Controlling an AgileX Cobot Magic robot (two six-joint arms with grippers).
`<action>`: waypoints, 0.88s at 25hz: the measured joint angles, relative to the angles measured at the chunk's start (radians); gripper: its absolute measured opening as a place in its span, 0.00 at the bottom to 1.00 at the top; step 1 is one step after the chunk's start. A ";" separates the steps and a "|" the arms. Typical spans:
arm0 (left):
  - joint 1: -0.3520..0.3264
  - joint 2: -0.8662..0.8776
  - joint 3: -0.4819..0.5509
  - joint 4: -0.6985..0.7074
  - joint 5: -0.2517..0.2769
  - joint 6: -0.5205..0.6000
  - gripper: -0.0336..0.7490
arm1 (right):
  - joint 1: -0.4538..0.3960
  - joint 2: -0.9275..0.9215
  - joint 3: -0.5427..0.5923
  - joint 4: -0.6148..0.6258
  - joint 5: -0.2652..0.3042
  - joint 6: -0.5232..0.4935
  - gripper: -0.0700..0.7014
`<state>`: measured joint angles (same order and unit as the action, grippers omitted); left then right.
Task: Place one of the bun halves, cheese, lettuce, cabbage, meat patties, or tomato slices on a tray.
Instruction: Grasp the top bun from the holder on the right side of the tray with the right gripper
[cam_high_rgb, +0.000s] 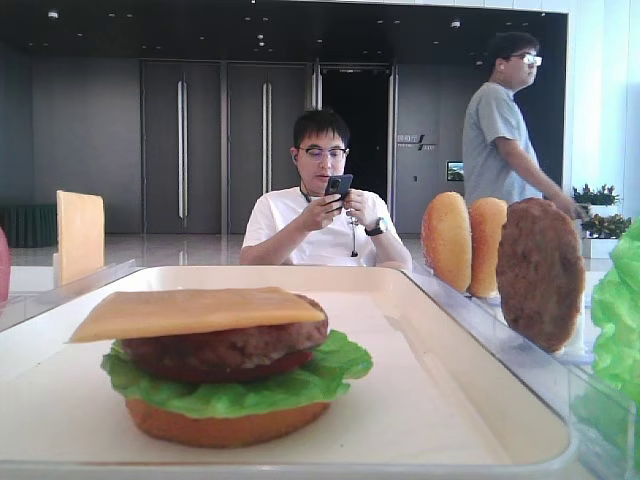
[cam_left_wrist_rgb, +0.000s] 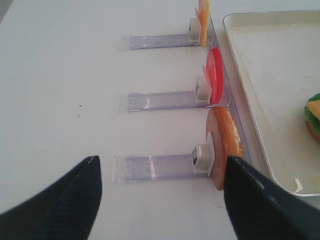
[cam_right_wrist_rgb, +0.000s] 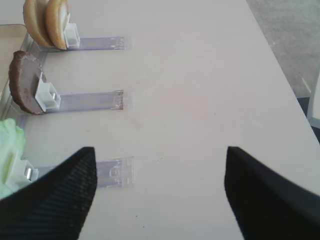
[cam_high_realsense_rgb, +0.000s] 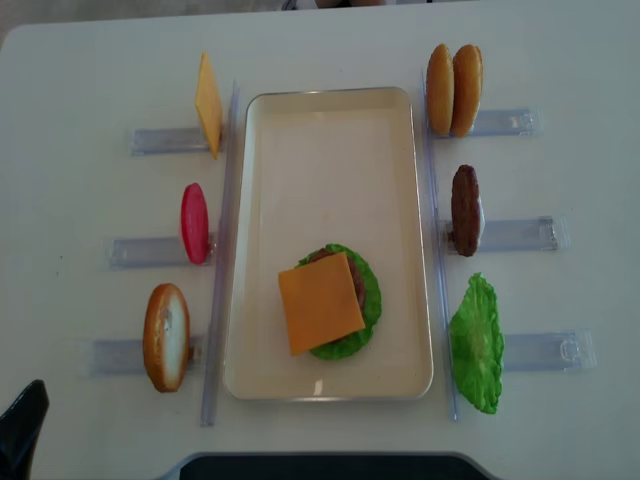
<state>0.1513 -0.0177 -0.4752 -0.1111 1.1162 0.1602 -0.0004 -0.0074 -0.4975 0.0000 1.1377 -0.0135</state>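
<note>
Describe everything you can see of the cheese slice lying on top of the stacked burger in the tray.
The cheese slice is a thin, flat, orange-yellow square with a smooth matte face, looking like plastic. It lies on top of the stack, turned slightly askew, directly on the dark brown meat patty, with frilly green lettuce showing beyond its edges. Its corners overhang the patty unsupported. The stack sits in the near half of the cream tray. No hand touches it.

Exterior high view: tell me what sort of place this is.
Probably a lobby or showroom hosting a robot demo. Tall dark double doors stand behind a seated man on his phone, and toy burger parts wait in clear holders beside the tray.
</note>
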 joint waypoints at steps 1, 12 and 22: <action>0.000 0.000 0.000 0.000 0.000 0.000 0.78 | 0.000 0.000 0.000 0.000 0.000 0.000 0.78; 0.000 0.000 0.000 0.000 0.000 0.000 0.78 | 0.000 0.000 0.000 0.000 0.000 0.000 0.78; 0.000 0.000 0.000 0.000 0.000 0.000 0.78 | 0.000 0.000 0.000 0.000 0.000 0.000 0.78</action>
<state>0.1513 -0.0177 -0.4752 -0.1111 1.1162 0.1602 -0.0004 -0.0074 -0.4975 0.0000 1.1377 -0.0135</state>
